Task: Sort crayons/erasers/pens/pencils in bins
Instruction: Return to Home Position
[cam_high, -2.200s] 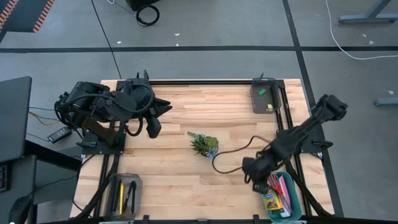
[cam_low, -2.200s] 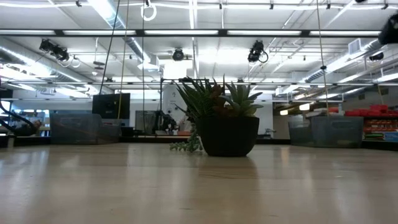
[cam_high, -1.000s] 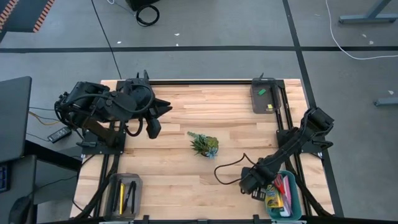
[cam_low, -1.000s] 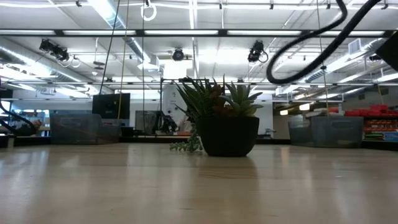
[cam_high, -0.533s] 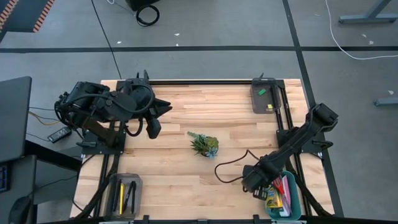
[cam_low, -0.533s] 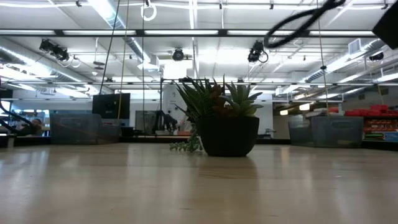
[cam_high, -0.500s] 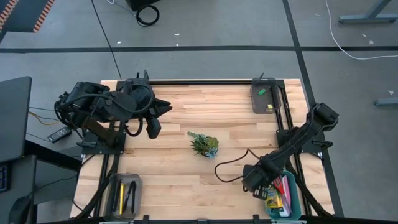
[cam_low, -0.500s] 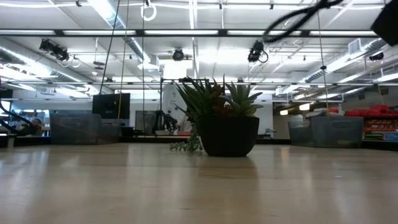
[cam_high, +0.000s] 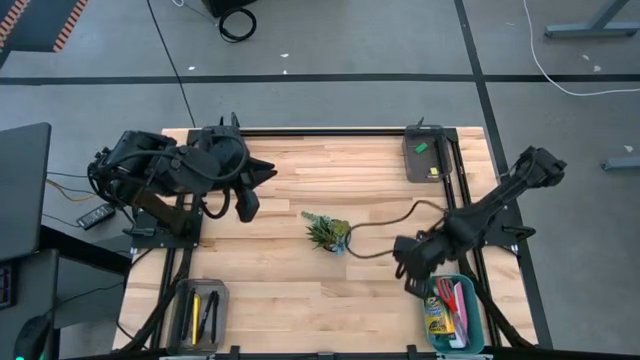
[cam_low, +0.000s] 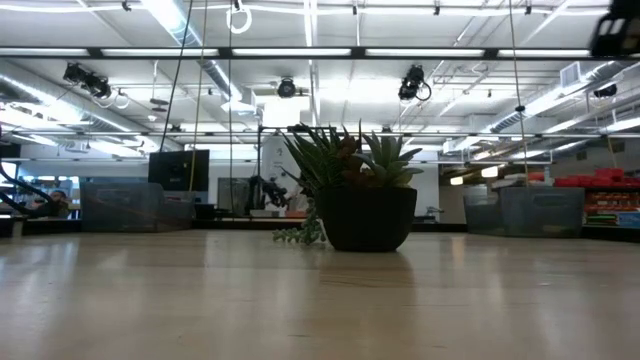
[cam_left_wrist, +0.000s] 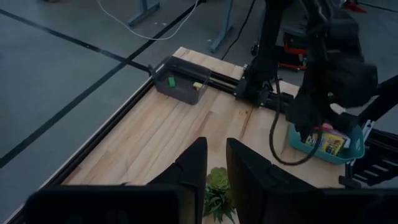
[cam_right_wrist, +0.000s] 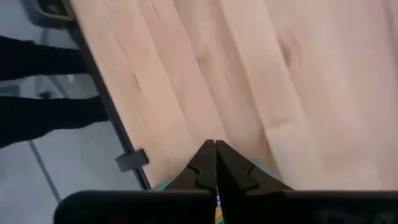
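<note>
On the near side of the table (cam_high: 300, 290), a see-through grey bin (cam_high: 201, 291) sits in the left corner. It holds a yellow pencil (cam_high: 196, 306) and black pens (cam_high: 210, 316) lying side by side along its length. In the near right corner is a teal bin (cam_high: 482, 322) with the yellow-and-green crayon box (cam_high: 437, 319) lying flat inside, beside some red and pink items that are too small to tell apart.

The right gripper (cam_right_wrist: 216, 148) hangs just over the far left corner of that teal bin, above bare wood. Its fingers are pressed together to a point and hold nothing. A black cable loops from this arm across the table toward the middle.

A small spiky green plant (cam_high: 328, 232) in a black pot stands near the centre of the table, well apart from every bin.

The left gripper (cam_left_wrist: 216, 149) is over the far left part of the table on an arm folded back on itself, and it points across toward the right side. Its two fingers stand parallel with a narrow gap between them — the plant shows through the gap — and they are empty.

At the far right edge a dark grey bin (cam_high: 414, 162) lies against the table frame. It holds two erasers — a green eraser (cam_high: 421, 147) toward its far end and a yellow eraser (cam_high: 434, 171) toward its near end, apart from each other.
</note>
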